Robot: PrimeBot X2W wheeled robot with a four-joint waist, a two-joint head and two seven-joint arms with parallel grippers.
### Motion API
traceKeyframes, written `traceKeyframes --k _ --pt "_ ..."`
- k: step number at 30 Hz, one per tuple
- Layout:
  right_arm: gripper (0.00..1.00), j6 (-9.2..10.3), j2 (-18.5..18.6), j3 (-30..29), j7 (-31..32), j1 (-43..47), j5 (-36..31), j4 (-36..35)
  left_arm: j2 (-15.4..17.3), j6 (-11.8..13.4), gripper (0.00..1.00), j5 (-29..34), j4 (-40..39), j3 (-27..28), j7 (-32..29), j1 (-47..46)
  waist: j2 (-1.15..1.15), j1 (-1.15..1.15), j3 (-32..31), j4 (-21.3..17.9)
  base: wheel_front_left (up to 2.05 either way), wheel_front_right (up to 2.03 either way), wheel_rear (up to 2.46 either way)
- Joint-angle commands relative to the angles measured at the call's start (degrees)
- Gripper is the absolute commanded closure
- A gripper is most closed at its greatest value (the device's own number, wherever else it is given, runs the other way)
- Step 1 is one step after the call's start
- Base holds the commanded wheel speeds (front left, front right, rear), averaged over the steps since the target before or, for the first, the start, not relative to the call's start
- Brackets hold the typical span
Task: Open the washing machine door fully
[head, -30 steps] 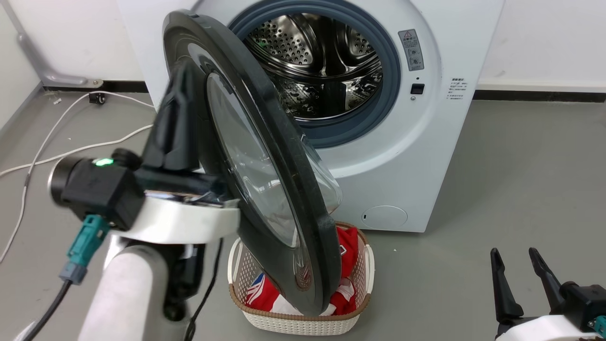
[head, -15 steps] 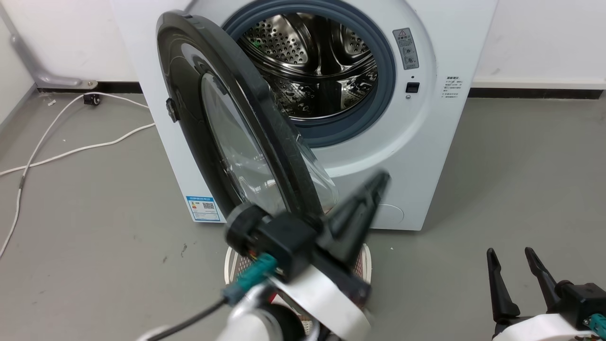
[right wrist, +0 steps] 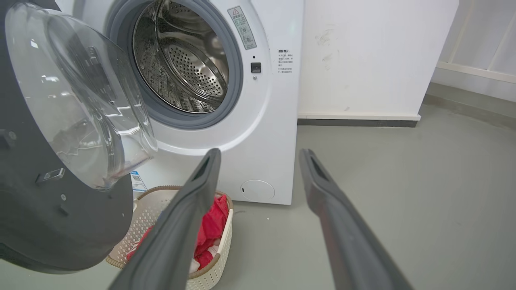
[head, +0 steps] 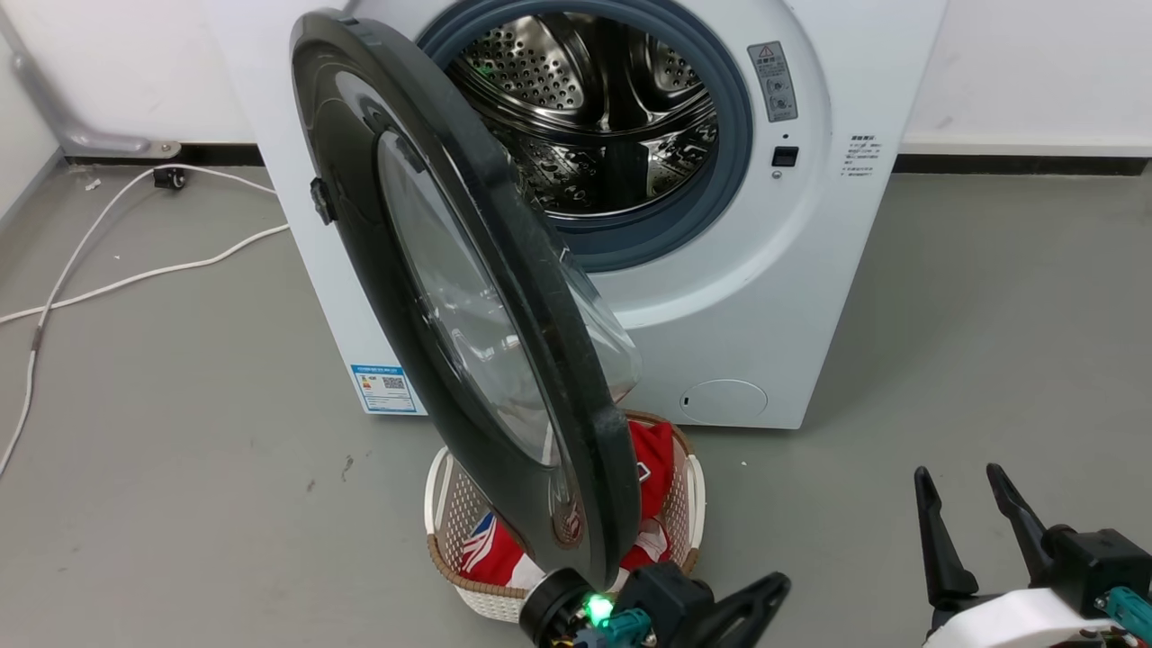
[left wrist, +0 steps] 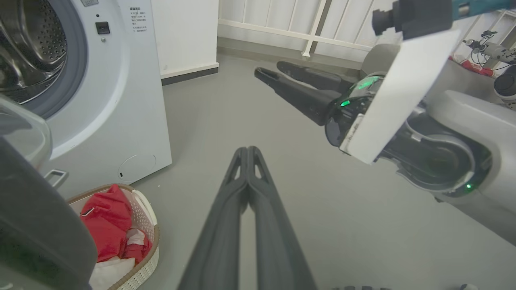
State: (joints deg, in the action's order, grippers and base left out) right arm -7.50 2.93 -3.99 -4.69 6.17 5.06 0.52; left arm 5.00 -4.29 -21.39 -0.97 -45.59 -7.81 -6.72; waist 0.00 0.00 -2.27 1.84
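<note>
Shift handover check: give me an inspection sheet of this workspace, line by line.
Surface: grey floor, a few small dark marks.
Job's things: washing machine door swung out from the washing machine, not folded back against its front; steel drum exposed.
Clutter: white laundry basket with red clothes, under the door's lower edge.
Grippers: left tool shut, holding nothing, away from the door; right tool open, holding nothing.
Cables: white cable lying on the floor to the machine's left.
Surroundings: white wall with dark skirting behind the machine.
</note>
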Motion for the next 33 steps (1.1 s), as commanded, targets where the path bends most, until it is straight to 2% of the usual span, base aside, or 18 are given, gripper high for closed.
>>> traceKeyframes --k 1,9,18,23,28,33 --pt "0.00 0.01 -0.09 0.15 0.02 -0.60 -0.05 0.24 -0.04 0.49 1.00 0.44 1.27 0.52 0.90 -0.83 0.00 0.00 -0.02 -0.26 0.00 0.00 0.00" --pt "0.00 0.01 -0.09 0.25 -0.03 -0.90 0.46 0.98 -0.98 4.85 1.00 -0.37 7.89 5.61 6.03 -3.87 0.00 0.00 -0.13 -1.15 0.00 0.00 0.00" --pt "0.00 0.01 -0.09 0.10 0.38 -1.10 0.68 1.56 0.10 7.57 1.00 -1.50 10.36 9.77 7.32 -5.49 0.00 0.00 -0.03 -0.96 0.00 0.00 0.00" --pt "0.00 0.01 -0.09 -0.33 0.22 -0.87 0.12 1.47 1.90 9.01 1.00 -1.59 8.93 10.99 6.41 -4.19 0.00 0.00 -0.08 -0.48 0.00 0.00 0.00" --pt "0.00 0.01 -0.09 -0.85 0.40 -0.47 0.09 1.23 3.70 9.15 1.00 -1.54 5.69 10.71 5.26 -2.56 0.00 0.00 -0.30 0.48 0.00 0.00 0.00" --pt "0.00 0.01 -0.09 -1.51 0.59 -0.14 0.42 0.82 6.10 11.02 1.00 -1.19 0.98 11.83 4.16 -0.38 0.00 0.00 -0.21 2.51 0.00 0.00 0.00"
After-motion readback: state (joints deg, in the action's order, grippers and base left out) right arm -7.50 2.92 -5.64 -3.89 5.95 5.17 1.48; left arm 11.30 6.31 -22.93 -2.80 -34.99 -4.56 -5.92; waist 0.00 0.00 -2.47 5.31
